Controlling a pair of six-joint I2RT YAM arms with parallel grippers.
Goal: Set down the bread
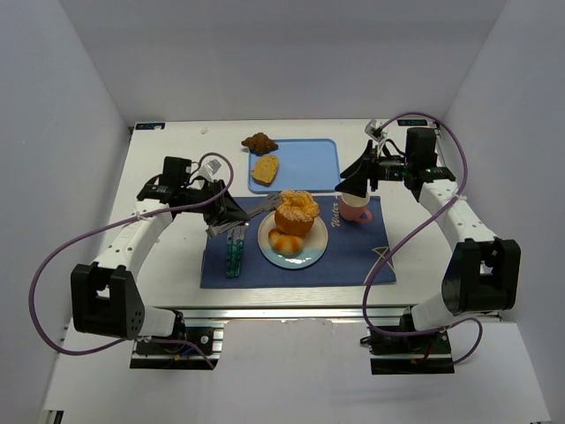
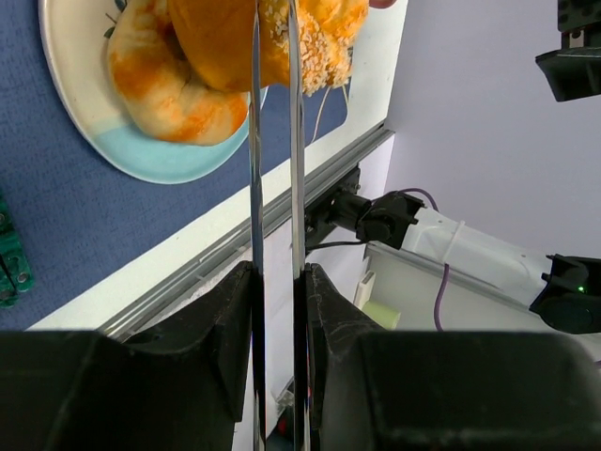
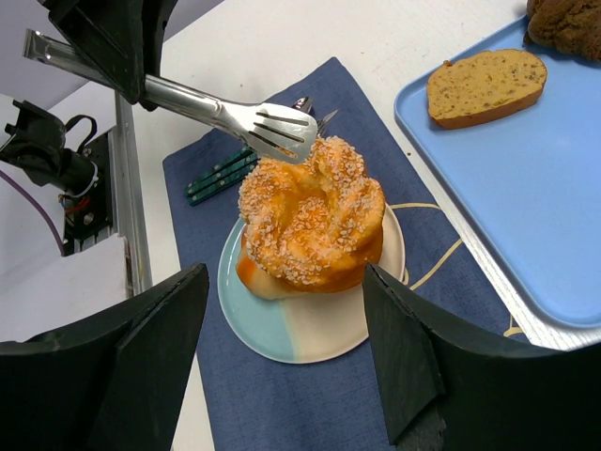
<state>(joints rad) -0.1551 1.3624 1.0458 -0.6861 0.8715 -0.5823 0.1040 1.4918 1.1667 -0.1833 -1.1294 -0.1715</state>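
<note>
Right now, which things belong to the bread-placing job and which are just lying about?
In the job: left claw, tongs, sesame bun, plate.
Lying about: blue tray, bread slice, brown pastry, pink mug, cutlery.

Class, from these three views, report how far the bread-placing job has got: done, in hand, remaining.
Done, apparently: a sesame bun sits atop a smaller roll on the plate. In hand: the left gripper is shut on tongs, tips at the bun's top; whether they pinch it is unclear. Left: probably withdrawing the tongs. A slice and a brown piece lie on the blue tray. The right gripper is open.
</note>
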